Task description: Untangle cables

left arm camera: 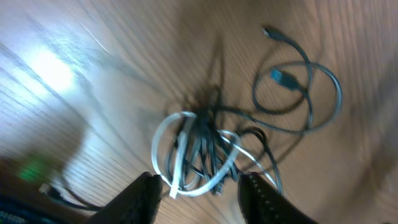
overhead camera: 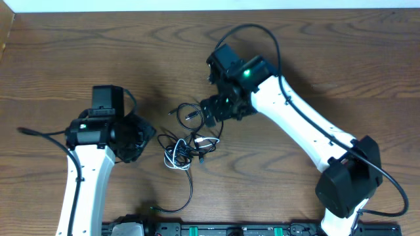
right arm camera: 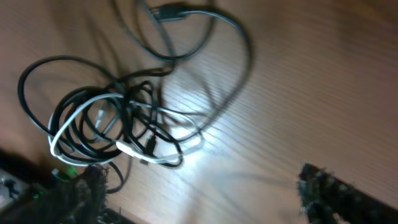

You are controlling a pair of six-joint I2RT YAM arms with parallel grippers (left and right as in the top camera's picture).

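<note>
Cables (overhead camera: 187,147): I saw them knotted, black and white, mid-way along the desk (overhead camera: 65,59).
Left tool (left arm camera: 202,196): spread at the knot's edge, pinching nothing.
Right tool (right arm camera: 199,199): spread wide, empty.

The cables (overhead camera: 187,145) are black (one white cable (overhead camera: 172,158)), the table (overhead camera: 65,52) brown wood-grain.

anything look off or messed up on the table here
Only the cables themselves: in the middle of the table, a white cable is wound through a knot of black ones, and one black loop sprawls out to the side. Nothing looks damaged or spilled.
</note>
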